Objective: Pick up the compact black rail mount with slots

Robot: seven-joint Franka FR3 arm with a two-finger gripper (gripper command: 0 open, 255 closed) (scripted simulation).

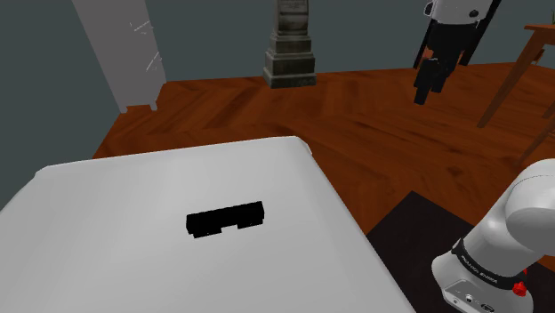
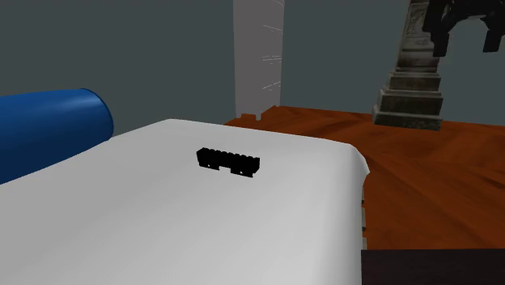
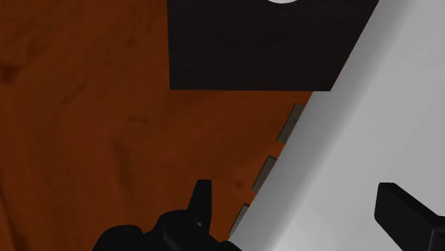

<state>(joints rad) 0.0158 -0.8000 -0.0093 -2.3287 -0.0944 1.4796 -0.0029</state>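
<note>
Shoulder view puts the mount (image 1: 226,220) flat on the white desk (image 1: 107,267), away from every edge and somewhat nearer the edge on the stand's side than the opposite one. Its long side runs roughly along the desk's far edge. It is black all over, a short bar. In the second exterior view the mount (image 2: 231,161) shows a row of ridges along its top and notches cut into its lower side, and it lies not far from the desk's (image 2: 162,235) rounded far corner. Nothing touches it.

The tool (image 1: 433,84) hangs high over the wood floor (image 1: 356,107) past the desk's far corner, well apart from the mount. In the wrist view its fingers (image 3: 202,203) stand spread with nothing between them; one is over the floor (image 3: 85,107) and the other over the desk (image 3: 371,142), whose edge runs slantwise between them. Small grey tabs (image 3: 289,125) show under that edge. Past the fingers lies the dark stand (image 3: 264,50). In the second exterior view the tool (image 2: 465,36) is at the upper corner, above the floor (image 2: 429,178).

Beyond the desk a grey stone pedestal (image 1: 290,44) stands on the floor against a grey-blue wall, with a white panel (image 1: 120,53) leaning near it. A wooden table leg (image 1: 509,76) shows behind the tool. A blue cylinder (image 2: 48,129) lies just beside the desk's left edge in the second exterior view.
</note>
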